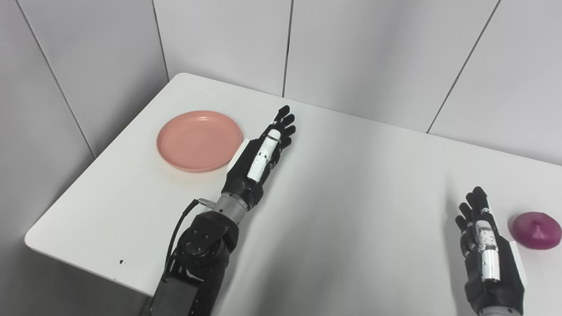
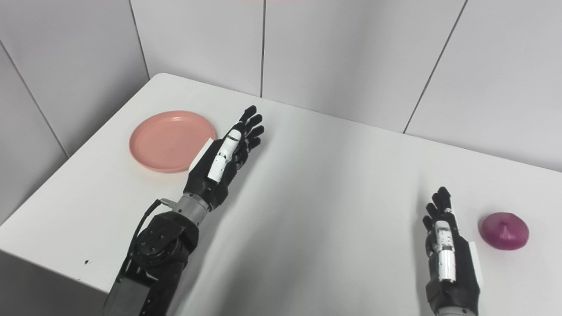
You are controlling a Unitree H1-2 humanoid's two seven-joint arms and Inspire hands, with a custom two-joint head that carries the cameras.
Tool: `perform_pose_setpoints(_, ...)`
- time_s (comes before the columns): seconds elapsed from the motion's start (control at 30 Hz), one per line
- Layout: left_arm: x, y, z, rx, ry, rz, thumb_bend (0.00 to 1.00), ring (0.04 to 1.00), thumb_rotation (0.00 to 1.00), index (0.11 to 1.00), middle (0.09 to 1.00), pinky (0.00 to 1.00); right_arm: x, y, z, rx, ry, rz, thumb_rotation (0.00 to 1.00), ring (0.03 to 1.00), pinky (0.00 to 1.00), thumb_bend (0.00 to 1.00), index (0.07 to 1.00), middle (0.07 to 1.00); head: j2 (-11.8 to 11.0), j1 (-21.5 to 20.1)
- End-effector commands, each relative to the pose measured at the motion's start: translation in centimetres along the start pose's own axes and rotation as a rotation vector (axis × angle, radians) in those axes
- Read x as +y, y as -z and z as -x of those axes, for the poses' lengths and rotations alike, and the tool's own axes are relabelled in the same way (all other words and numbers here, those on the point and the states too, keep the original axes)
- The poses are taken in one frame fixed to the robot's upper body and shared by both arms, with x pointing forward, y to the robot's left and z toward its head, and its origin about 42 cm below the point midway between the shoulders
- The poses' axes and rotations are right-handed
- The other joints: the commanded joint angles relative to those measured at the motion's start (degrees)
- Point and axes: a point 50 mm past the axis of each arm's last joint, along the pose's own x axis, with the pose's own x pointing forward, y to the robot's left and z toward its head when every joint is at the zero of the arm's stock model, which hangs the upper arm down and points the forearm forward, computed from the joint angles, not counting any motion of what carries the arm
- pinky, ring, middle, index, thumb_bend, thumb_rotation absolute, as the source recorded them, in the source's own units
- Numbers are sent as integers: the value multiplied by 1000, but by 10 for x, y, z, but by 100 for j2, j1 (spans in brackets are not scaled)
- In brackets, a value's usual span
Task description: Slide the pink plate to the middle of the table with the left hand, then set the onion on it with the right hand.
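Meanwhile, left hand (image 1: 260,159) hovers beside pink plate (image 1: 199,140), onion (image 1: 536,230) well apart.

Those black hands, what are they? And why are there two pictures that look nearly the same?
They belong to a robot. Two cameras sit side by side on its head, like eyes, so both pictures show one scene from slightly different spots. You look down on a white table. The left hand is stretched out flat with its fingers apart, just right of a pink plate near the table's far left corner. The right hand is open too, beside a purple onion lying on the table. Neither hand holds anything. The plate has nothing on it.
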Motion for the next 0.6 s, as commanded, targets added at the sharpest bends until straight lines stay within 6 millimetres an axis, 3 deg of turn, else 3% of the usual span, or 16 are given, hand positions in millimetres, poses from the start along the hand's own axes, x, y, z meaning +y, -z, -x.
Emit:
perform_pose_setpoints(0.0,1,-24,-11,-91,12,-24,442,965,1000,948,973,961,1,-14,-2,-49,-7,0,1000,1000,1000,0,1000,1000,-4,0)
perform_pose_setpoints(0.57,32,-40,-22,-120,-4,-56,467,958,1000,934,960,975,2,-13,-2,-55,-15,19,1000,1000,1000,0,1000,1000,-65,-38)
